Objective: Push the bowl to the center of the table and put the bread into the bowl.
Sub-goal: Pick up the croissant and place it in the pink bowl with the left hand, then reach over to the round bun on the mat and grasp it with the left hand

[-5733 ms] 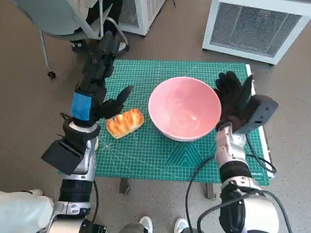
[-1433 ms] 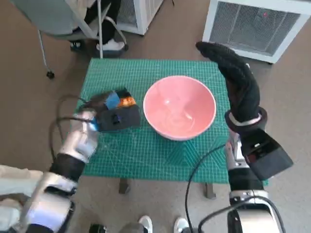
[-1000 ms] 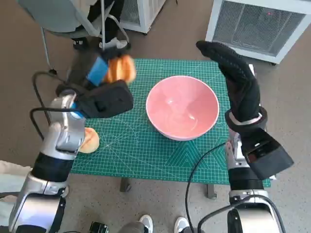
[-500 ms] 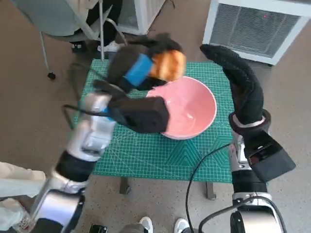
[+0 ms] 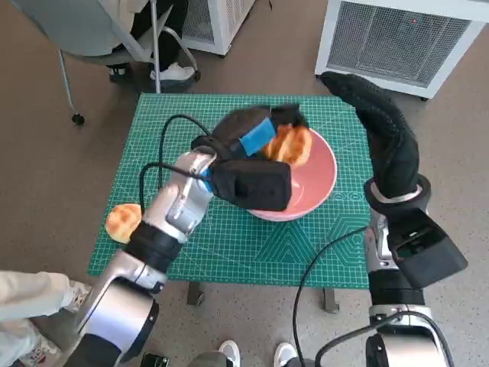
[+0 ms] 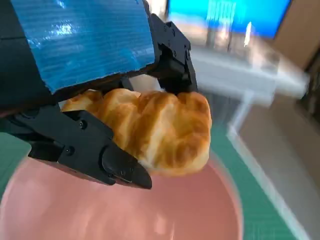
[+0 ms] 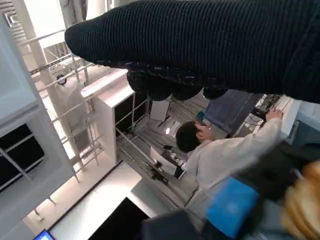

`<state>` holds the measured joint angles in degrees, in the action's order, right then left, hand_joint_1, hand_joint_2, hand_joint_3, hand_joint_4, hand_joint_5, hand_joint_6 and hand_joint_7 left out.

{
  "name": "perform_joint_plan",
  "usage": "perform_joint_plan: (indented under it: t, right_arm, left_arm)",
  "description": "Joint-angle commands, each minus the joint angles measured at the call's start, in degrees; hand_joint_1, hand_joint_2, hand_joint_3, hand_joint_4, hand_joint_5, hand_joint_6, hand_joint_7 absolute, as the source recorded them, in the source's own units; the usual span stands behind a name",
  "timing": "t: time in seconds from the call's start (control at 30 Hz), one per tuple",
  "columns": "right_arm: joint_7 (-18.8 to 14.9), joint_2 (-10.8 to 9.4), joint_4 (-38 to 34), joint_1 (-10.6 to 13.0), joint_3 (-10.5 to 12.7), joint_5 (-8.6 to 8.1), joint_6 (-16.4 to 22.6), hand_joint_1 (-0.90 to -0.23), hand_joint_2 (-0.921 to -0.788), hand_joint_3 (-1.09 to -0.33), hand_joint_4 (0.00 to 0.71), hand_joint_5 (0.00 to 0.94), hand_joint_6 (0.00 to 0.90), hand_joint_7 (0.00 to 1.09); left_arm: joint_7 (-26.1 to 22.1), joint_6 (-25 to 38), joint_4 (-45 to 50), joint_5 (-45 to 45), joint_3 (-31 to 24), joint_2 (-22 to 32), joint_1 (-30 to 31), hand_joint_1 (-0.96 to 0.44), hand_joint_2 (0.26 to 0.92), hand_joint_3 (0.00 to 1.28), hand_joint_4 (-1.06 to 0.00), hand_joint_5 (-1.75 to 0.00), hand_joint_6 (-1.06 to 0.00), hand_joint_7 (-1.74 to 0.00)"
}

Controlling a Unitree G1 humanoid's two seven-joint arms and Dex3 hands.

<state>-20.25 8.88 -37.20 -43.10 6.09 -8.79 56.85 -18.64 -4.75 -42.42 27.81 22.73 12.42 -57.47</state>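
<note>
The left hand (image 5: 256, 138) grips the bread (image 5: 289, 145) directly above the bowl (image 5: 321, 180), which lies just beneath its fingers; release drops it in. The right hand (image 5: 382, 138) appears raised beside the bowl, seemingly empty

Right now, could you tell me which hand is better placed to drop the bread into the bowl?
The left hand: it already holds the bread directly over the pink bowl. The right hand is raised beside the bowl, holding nothing.

The tabletop (image 5: 229, 237), covered by a green mat, carries the pink bowl (image 5: 317, 191) and a small bun (image 5: 122, 222) at its left edge.
</note>
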Motion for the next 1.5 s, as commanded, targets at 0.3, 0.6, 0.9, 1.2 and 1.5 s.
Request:
perform_joint_plan:
  t: [0.3, 0.6, 0.9, 1.2, 1.5]
  right_arm:
    - [1.09, 0.05, -0.37, 1.37, 0.58, -0.27, -0.35, -0.618, -0.921, -0.762, 0.315, 0.039, -0.001, 0.72]
    - [1.48, -0.70, 0.66, 1.96, 0.12, -0.16, -0.46, -0.616, -0.921, -0.767, 0.319, 0.041, -0.001, 0.73]
    - [1.23, -0.86, 1.21, 2.60, -0.18, -0.20, -0.40, -0.617, -0.921, -0.768, 0.319, 0.041, -0.001, 0.73]
    - [1.43, -0.46, 2.17, 2.65, -0.25, 0.06, -0.87, -0.603, -0.921, -0.770, 0.318, 0.041, -0.001, 0.71]
    - [1.08, -0.36, 2.65, 2.86, -0.42, -0.31, -1.16, -0.615, -0.921, -0.777, 0.317, 0.040, -0.001, 0.71]
  left_arm:
    - [-11.04, 0.33, 0.49, -1.17, 0.67, 2.89, -1.57, -0.31, 0.830, 0.08, 0.00, -0.01, 0.00, -0.15]
    - [-14.46, -1.80, 9.74, -4.98, -2.56, 7.81, 2.61, -0.39, 0.834, 0.05, 0.00, 0.00, 0.00, -0.01]
    - [-22.94, -1.26, 26.93, -15.41, -11.63, 16.79, 10.20, -0.32, 0.840, 0.03, 0.00, 0.00, -0.04, -0.02]
    - [-28.86, 0.04, 43.85, -22.43, -24.46, 31.45, 23.33, -0.23, 0.834, 0.01, 0.00, 0.00, -0.13, -0.06]
    - [-31.53, 2.46, 49.89, -22.76, -35.33, 43.18, 37.41, -0.22, 0.809, 0.00, 0.00, 0.00, -0.15, -0.06]
